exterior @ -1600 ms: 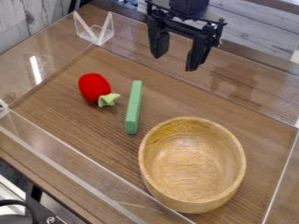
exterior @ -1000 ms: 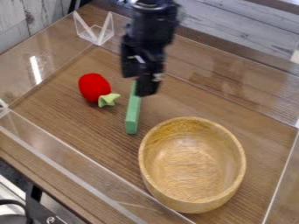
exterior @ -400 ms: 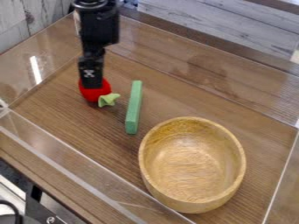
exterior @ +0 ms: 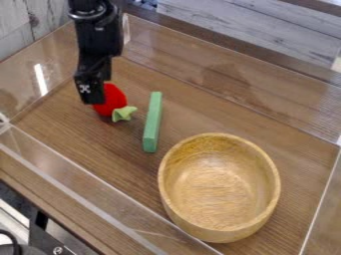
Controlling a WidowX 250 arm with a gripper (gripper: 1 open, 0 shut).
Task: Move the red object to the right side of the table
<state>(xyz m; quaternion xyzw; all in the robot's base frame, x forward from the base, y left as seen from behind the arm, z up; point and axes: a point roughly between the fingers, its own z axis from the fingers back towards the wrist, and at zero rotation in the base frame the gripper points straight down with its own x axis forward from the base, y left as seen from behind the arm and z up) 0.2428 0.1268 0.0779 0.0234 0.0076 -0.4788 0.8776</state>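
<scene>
The claw [exterior: 91, 88] pointed straight down with its jaws spread wide and nothing between them, a stance that suited a top-down pinch on a small rounded thing. The red object [exterior: 114, 98] lay on the counter [exterior: 80, 149] just beside and partly behind the claw's tip, its pale leafy stem poking out on the side away from the claw; whether a finger touched it could not be told. The green stick [exterior: 152, 122] lay just past the fruit, and the wooden bowl [exterior: 220, 185] sat well apart on the far side, so the fruit had to travel that way. Compared with 1.6 s earlier, the claw had left the back edge, crossed over the stick and dropped low by the fruit; fruit, stick and bowl had not shifted.
</scene>
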